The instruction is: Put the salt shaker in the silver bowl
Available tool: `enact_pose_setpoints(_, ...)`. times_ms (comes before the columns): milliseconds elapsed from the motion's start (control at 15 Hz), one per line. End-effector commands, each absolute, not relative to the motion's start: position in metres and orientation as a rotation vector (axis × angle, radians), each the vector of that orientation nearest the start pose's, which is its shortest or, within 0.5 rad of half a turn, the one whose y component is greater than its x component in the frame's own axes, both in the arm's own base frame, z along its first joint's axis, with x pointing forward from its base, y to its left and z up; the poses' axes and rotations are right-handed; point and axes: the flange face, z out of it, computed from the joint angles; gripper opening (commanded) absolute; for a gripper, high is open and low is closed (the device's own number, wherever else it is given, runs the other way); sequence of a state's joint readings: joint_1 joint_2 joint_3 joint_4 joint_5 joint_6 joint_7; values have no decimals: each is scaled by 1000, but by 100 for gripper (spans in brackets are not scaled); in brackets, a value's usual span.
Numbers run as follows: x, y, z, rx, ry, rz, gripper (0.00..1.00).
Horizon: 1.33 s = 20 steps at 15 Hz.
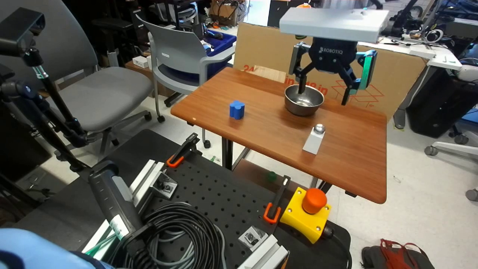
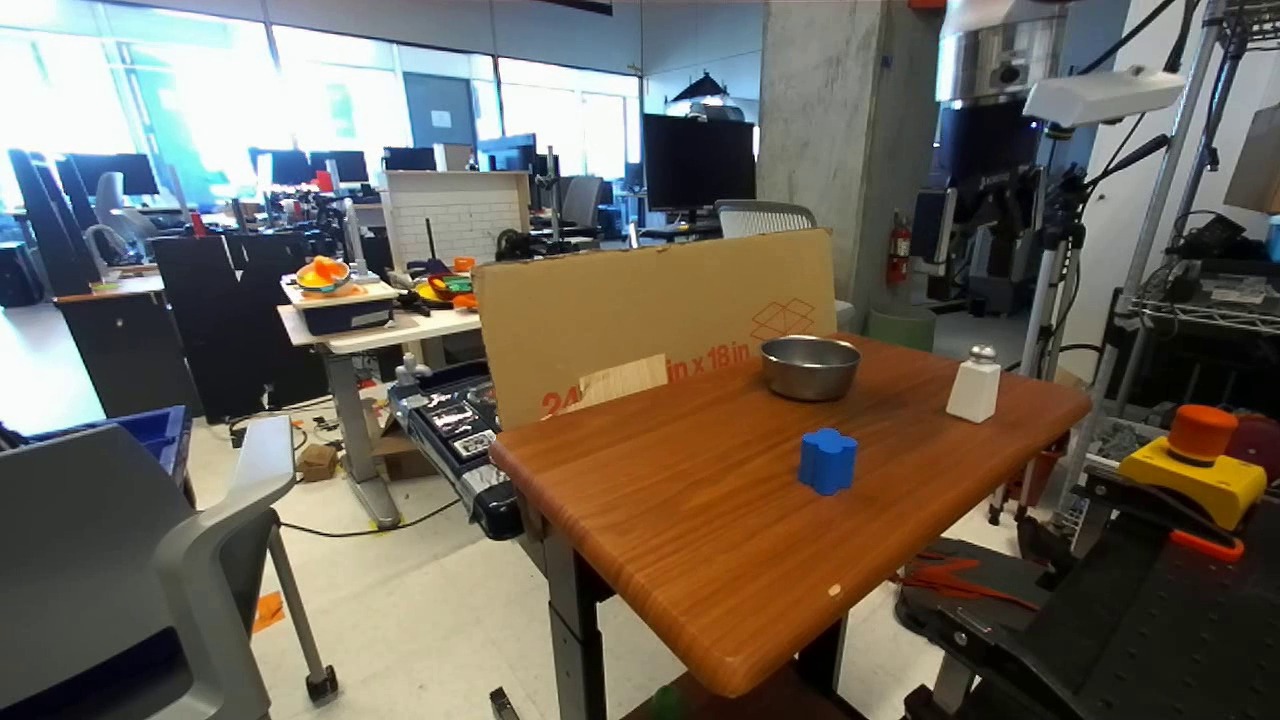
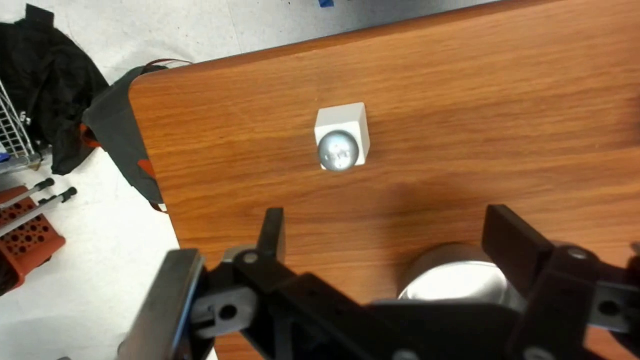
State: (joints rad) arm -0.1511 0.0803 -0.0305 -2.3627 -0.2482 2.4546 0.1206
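Room (image 2: 700,40): cluttered workplace, bright glass (image 2: 320,80) at the far side, concrete pillar (image 2: 815,130), pale floor (image 2: 400,610). Table (image 1: 265,125), one: smooth wood-toned top, rounded corners, a small pale mark (image 2: 834,590) near one edge. Black bench (image 1: 224,190), perforated, alongside. Cardboard sheet (image 2: 620,310), upright behind the tabletop, printed red; a low, wide pass might catch it. Grey chair (image 1: 179,52), office type, near one end of the table. Gripper (image 1: 323,95), one: hung above the table, fingers spread wide, nothing between them. Silver bowl (image 2: 810,375), one: open side up, nothing seen inside; partly behind the gripper in the wrist view, so a straight descent from here could set a finger on its rim. A release too high or off-centre could leave the delivered article tipped over that rim. Salt shaker (image 2: 972,390), one: white, tapered, upright on the wood, outside the bowl and apart from it, towards the bench-side edge. A skewed approach could topple it, or push it off that edge; its sloping faces and rounded metal cap (image 3: 338,150) could slip if pinched high. Blue piece (image 1: 237,110), lobed, one: well apart from the shaker; a careless sweep could knock it.
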Motion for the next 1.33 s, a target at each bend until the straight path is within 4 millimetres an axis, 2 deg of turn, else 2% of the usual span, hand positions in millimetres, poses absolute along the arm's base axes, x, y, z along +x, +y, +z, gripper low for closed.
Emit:
enact_pose_setpoints(0,514,-101,268,-3317,60,86,100)
enact_pose_setpoints(200,516,-105,243,-3334,-16,179,100)
enact_pose_setpoints(600,517,-113,213,-3334,-123,286,100)
enact_pose_setpoints(667,518,-114,210,-3338,-125,299,75)
enact_pose_setpoints(733,518,-115,207,-3343,-120,302,74)
enact_pose_setpoints(933,520,-117,202,-3337,-100,320,49)
enact_pose_setpoints(1067,521,-117,200,-3335,-87,333,35)
enact_pose_setpoints(1267,524,-118,205,-3318,-60,336,12)
